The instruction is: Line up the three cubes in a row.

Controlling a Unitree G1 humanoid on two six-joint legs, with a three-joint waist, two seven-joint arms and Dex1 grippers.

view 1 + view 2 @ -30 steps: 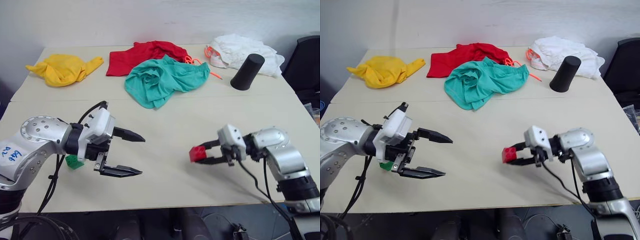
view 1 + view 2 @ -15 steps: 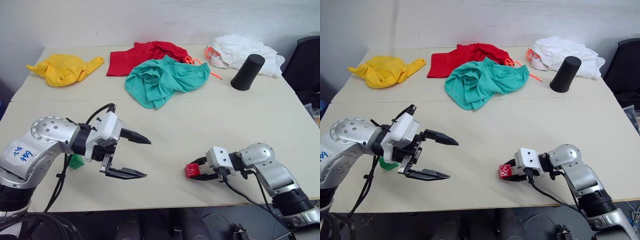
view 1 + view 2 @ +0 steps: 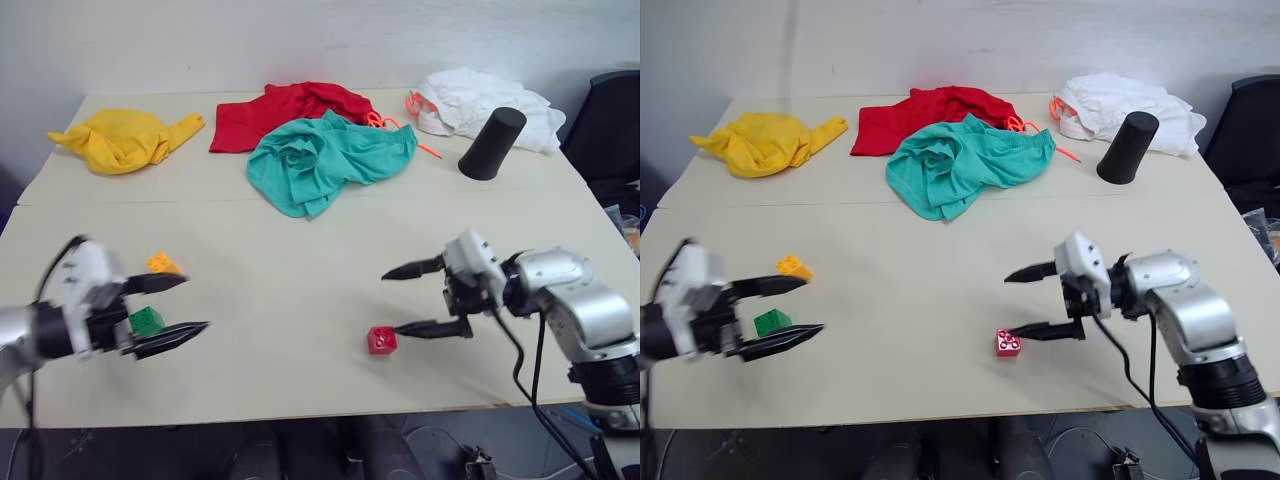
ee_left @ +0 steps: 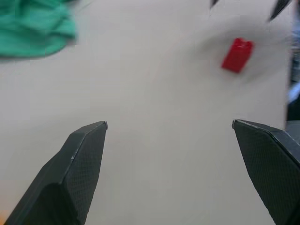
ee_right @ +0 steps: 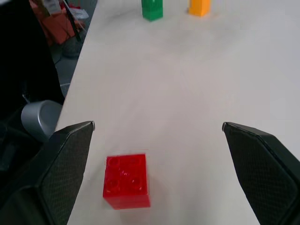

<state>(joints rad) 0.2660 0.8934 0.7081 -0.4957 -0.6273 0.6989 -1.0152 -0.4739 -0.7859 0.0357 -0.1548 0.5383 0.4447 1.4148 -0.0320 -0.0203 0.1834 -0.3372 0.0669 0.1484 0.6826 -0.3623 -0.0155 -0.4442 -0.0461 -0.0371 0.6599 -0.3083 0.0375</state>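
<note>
Right end effector (image 3: 1035, 302) now stands wide open and empty, lifted just clear of the red cube (image 3: 1007, 342), which a second ago it held pinched. The cube sits loose on the tabletop (image 3: 940, 260) near the front edge, at about 7 o'clock from the fingertips.

Left end effector (image 3: 780, 312) is also spread fully and holds nothing. It has swung out toward the left edge and now hovers near the green cube (image 3: 770, 322) without gripping it. The orange-yellow cube (image 3: 793, 266) lies just beyond, at roughly 1 o'clock from the green.

My read: red is released well apart from the other two, so no row yet; the green and orange-yellow pair still need bringing over.

Tabletop is pale, plain and matte. Along the far side lie a yellow cloth (image 3: 765, 140), red cloth (image 3: 930, 112), teal cloth (image 3: 965, 160), white cloth (image 3: 1120, 100) and a black cup (image 3: 1127, 147). Bare wall behind.
</note>
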